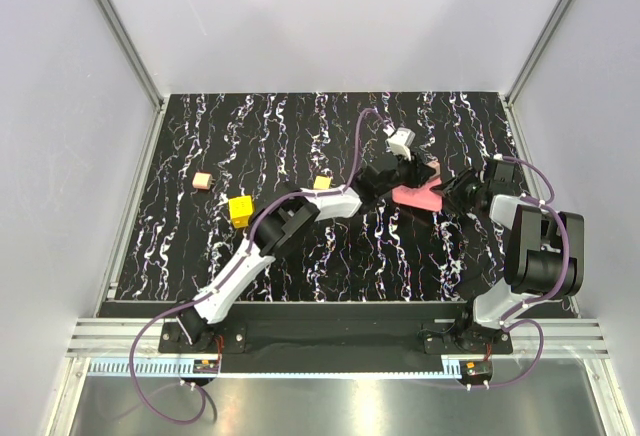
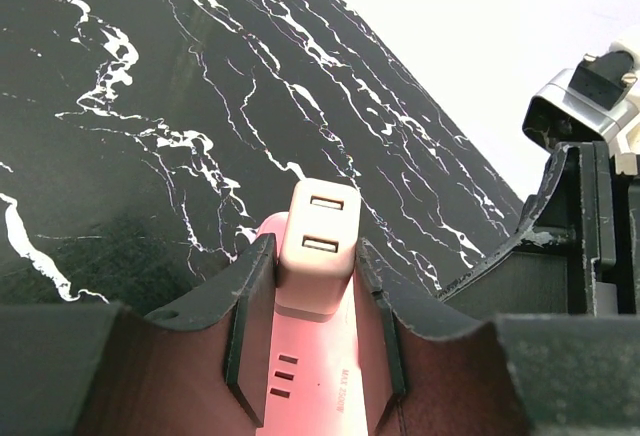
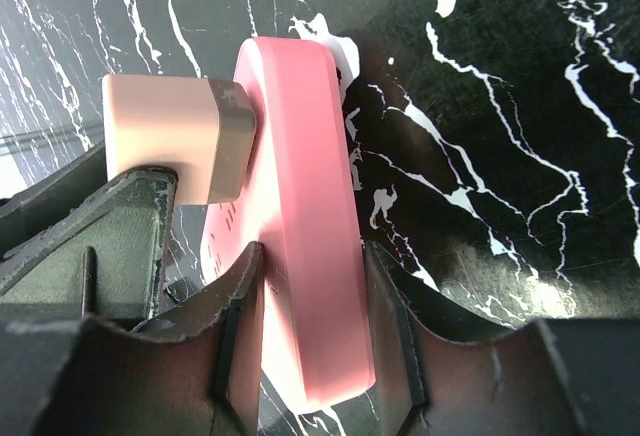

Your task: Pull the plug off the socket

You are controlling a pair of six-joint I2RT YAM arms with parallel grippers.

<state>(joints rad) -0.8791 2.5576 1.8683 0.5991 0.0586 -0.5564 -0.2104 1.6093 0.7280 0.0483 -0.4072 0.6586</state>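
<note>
The socket is a pink power strip [image 3: 300, 206], tipped on its long edge over the black marbled table [image 1: 200, 256]. My right gripper [image 3: 312, 266] is shut on the strip's near end, one finger on each broad side. A beige plug [image 3: 170, 141] with two USB slots sits against the strip's face. My left gripper [image 2: 313, 256] is shut on that plug [image 2: 318, 241], with the pink socket [image 2: 315, 376] running below it. In the top view the socket [image 1: 418, 196] lies between the left gripper [image 1: 385, 178] and the right gripper [image 1: 450, 194]; the plug is hidden there.
A large yellow block [image 1: 241, 211], a small yellow block [image 1: 322, 183] and a tan block [image 1: 203, 181] lie on the left half of the table. White walls close in the back and both sides.
</note>
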